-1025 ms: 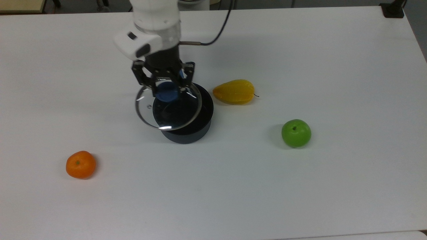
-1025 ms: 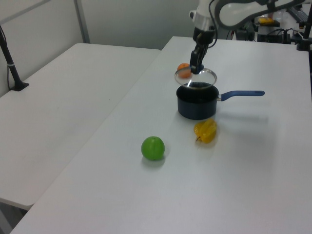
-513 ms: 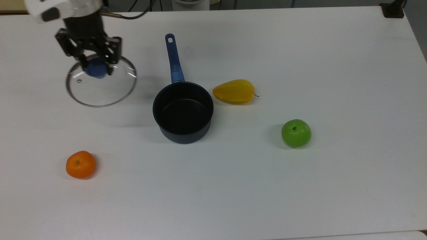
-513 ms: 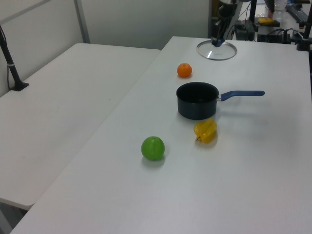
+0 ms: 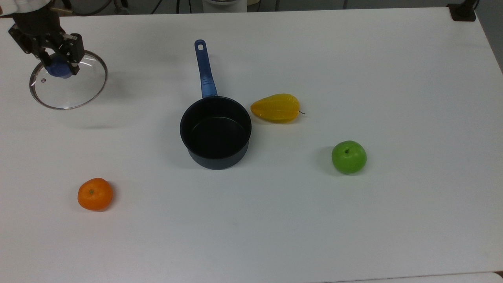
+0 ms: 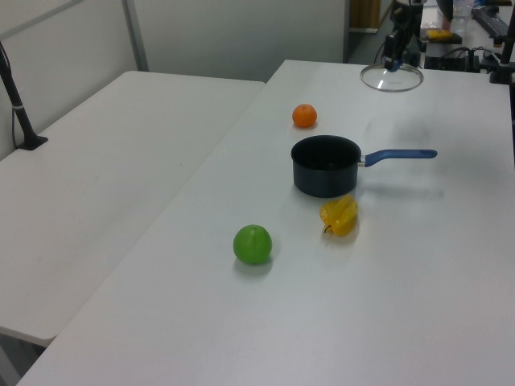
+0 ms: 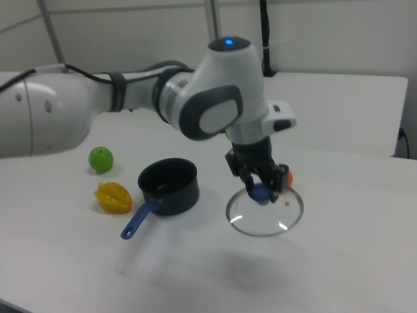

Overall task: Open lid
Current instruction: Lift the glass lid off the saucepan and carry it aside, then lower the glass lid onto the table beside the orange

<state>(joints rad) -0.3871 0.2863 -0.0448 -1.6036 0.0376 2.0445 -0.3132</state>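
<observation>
Gripper (image 5: 59,65): pinching the lid's blue knob (image 5: 59,70) from above, one finger on each side; also seen in the right view (image 7: 262,186) and at the far end of the bench in the left view (image 6: 393,60).
Lid (image 5: 74,88): clear glass, thin metal rim, hanging level under the gripper. Off the bench, judging by its shadow sitting apart from it in the right view (image 7: 267,212).
Lid position: near the top view's upper-left corner, well apart from the saucepan.
Why by the knob: my read is it's the only graspable feature; a centre grip keeps the glass flat and balanced.
Saucepan (image 5: 215,131): dark, uncovered, nothing inside that I can see; mid-bench, long blue handle (image 5: 204,70) pointing toward the top view's top.
Task state: looks essentially done, since the pan is uncovered. What's left, I'd guess, is setting the lid down and letting go.
Drop zone: bare bench (image 5: 393,220) under the lid, so nothing to foul the rim.
Starfruit (image 5: 276,107): yellow, just beside the pan on the top view's right.
Green apple (image 5: 349,157): further along the top view's right, nearer the camera edge.
Orange (image 5: 95,193): top view's lower left, well apart from the lid.
Risk: glass near the bench edge; a slow, flat descent seems wise.
</observation>
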